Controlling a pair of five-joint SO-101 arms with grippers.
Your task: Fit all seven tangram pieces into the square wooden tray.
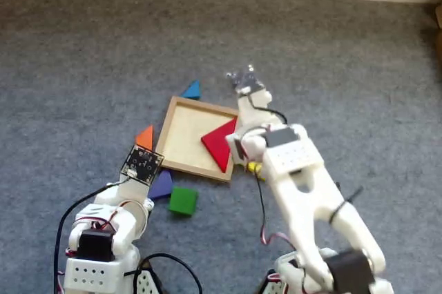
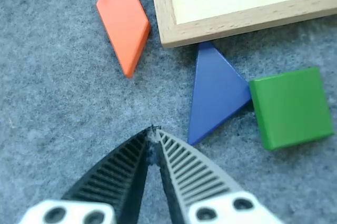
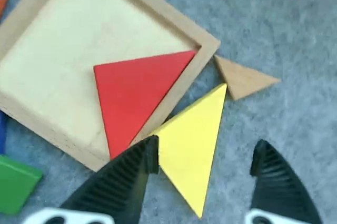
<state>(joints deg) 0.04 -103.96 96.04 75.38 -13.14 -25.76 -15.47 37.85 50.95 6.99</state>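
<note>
square wooden tray (image 1: 193, 168): pale, holding red triangle (image 1: 219, 143) at 3 o'clock (high view) | left gripper (image 2: 154, 132): sitting closed, empty | right gripper (image 3: 206, 145): gaping wide astride yellow triangle (image 3: 189, 155)

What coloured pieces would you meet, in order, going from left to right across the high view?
orange parallelogram → dark blue triangle → green square → red triangle → yellow triangle. The light blue triangle overlaps the green square's span, so it is left out.

High camera looks down from well above the grey carpeted table (image 1: 83, 45); 2 wrist cameras sit close over it, angled downward. All 3 views share the square wooden tray (image 1: 164, 132) (image 2: 237, 21) (image 3: 158, 6) and green square block (image 1: 183, 200) (image 2: 290, 107) (image 3: 16, 184).
</note>
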